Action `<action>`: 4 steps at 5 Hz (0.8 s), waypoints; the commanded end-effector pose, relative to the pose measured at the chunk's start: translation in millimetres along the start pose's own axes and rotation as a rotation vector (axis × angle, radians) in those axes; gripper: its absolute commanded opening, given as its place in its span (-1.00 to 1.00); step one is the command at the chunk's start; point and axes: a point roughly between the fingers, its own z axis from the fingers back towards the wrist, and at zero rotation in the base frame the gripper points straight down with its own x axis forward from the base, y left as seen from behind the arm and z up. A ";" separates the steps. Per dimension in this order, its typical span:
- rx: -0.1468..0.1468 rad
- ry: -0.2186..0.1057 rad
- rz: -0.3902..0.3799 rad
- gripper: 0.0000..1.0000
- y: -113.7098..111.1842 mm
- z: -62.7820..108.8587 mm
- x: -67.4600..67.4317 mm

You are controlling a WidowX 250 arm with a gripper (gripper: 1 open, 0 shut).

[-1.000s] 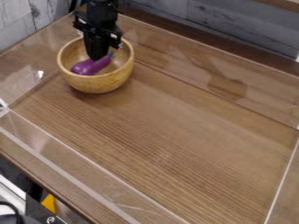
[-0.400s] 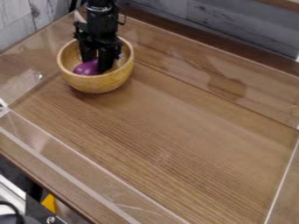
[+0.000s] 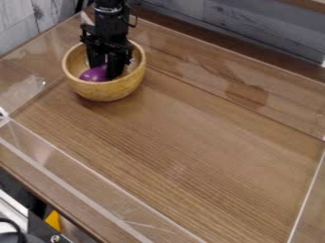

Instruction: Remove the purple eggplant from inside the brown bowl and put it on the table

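Eggplant not yet out of the bowl as your arm reaches in from above.

Camera view: your gripper (image 3: 102, 68) points straight down into the brown bowl (image 3: 124, 87), its jaws set about the purple eggplant (image 3: 93, 73), which lies on the bowl's floor. You cannot tell from here whether the jaws are closed on it or merely astride it. Nothing of the task is finished: the lift out and the placing on the open counter (image 3: 191, 142) both remain, by the look of it.
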 end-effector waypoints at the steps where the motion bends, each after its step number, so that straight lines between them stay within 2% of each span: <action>1: 0.033 -0.065 0.000 -1.00 1.1 28.9 2.9; 4: 0.036 -0.074 -0.005 -1.00 -4.3 43.0 0.4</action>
